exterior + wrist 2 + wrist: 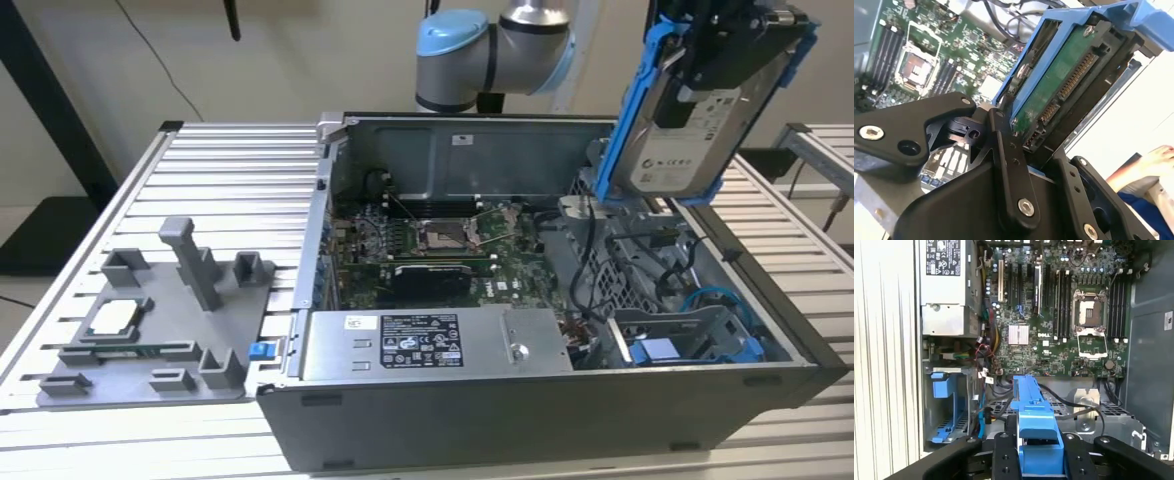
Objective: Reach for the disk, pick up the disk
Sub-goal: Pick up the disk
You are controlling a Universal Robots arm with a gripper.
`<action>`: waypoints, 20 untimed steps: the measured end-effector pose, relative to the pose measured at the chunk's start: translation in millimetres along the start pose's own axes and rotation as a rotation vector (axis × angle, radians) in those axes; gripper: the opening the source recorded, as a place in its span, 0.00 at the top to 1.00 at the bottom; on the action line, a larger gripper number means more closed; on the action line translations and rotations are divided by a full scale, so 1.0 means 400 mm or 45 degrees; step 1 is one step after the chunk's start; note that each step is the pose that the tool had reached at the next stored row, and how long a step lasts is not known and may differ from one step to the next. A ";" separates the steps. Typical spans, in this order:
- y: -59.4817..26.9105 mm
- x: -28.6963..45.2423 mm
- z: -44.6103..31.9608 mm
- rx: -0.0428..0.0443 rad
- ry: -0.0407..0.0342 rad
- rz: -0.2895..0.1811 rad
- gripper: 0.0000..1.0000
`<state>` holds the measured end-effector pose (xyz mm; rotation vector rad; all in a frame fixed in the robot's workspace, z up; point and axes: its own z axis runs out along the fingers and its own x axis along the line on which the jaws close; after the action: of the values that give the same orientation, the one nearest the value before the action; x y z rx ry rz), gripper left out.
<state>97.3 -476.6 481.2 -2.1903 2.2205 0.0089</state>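
the open computer case [534, 400] sits on the slatted metal table [227, 160], directly beneath the gripper [727, 60]. below the gripper lie the motherboard [1064, 315] with its bare cpu socket [1089, 315], the silver power supply box [427, 345] and an empty blue drive bay [694, 345]. off to the exterior view's left, well apart from the gripper, rests a grey fixture tray [147, 330]. the gripper is clamped on the disk [681, 140], holding it clear above the case, blue rails [1034, 425] between the black fingers [1009, 170]. loose cables [1074, 405] lie below it.
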 end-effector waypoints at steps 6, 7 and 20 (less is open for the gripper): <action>-0.001 0.047 0.002 0.000 0.0003 0.000 1.00; -0.002 0.055 0.002 0.000 0.0004 0.000 1.00; -0.004 0.180 0.015 0.000 0.0004 0.000 1.00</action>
<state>98.1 -548.3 473.9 -2.1905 2.2206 0.0085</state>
